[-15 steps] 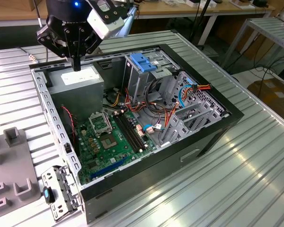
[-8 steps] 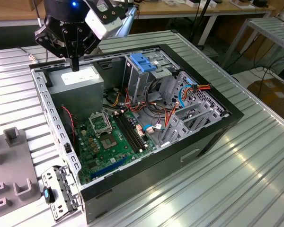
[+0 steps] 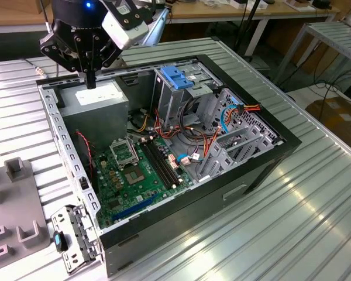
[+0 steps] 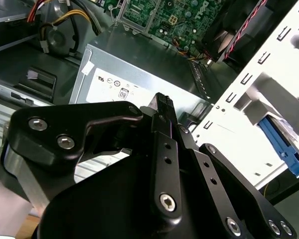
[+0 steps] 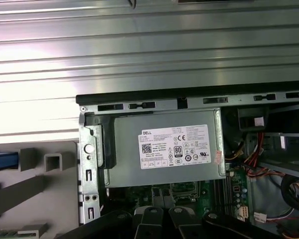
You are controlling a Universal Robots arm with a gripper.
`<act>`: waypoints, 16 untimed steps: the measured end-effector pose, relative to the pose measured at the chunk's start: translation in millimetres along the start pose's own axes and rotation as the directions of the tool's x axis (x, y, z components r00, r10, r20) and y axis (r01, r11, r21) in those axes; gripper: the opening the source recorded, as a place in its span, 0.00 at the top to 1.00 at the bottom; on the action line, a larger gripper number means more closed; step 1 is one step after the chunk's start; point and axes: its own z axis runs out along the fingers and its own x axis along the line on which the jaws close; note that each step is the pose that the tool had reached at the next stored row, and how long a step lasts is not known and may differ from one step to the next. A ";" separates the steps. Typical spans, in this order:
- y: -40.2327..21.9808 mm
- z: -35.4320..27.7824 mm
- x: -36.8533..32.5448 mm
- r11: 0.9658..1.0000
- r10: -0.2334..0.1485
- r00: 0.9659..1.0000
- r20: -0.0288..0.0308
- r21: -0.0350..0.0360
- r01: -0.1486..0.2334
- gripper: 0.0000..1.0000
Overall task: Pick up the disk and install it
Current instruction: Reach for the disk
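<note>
My gripper [image 3: 91, 84] hangs over the back corner of the open computer case [image 3: 269, 152], on the exterior view's left. Its black fingers [image 4: 163, 104] are pressed together with nothing between them, just above the grey power-supply box [image 3: 99, 99] with its white sticker [image 5: 177, 147]. The disk's body is partly in view. A blue plastic edge [image 5: 2, 162] lies beside the grey fixture [image 5: 45, 172] outside the case; it belongs to the disk's caddy.
Inside the case are a green motherboard [image 3: 137, 170], loose cables [image 3: 193, 155] and a grey metal cage with a blue latch [image 3: 178, 76]. A grey slotted fixture [image 3: 14, 216] and a metal bracket [image 3: 76, 237] lie on the ribbed aluminium table [image 3: 292, 234] beside the case.
</note>
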 end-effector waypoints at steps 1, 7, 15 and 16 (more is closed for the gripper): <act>0.0 0.0 0.4 1.000 0.000 1.000 0.000 0.000 0.000 0.89; -0.2 -0.1 2.2 1.000 0.000 1.000 0.000 0.000 0.000 0.89; -0.3 -0.1 4.4 1.000 0.000 1.000 0.000 0.000 0.000 0.89; -0.4 -0.1 4.6 1.000 0.000 1.000 0.000 0.000 0.000 0.89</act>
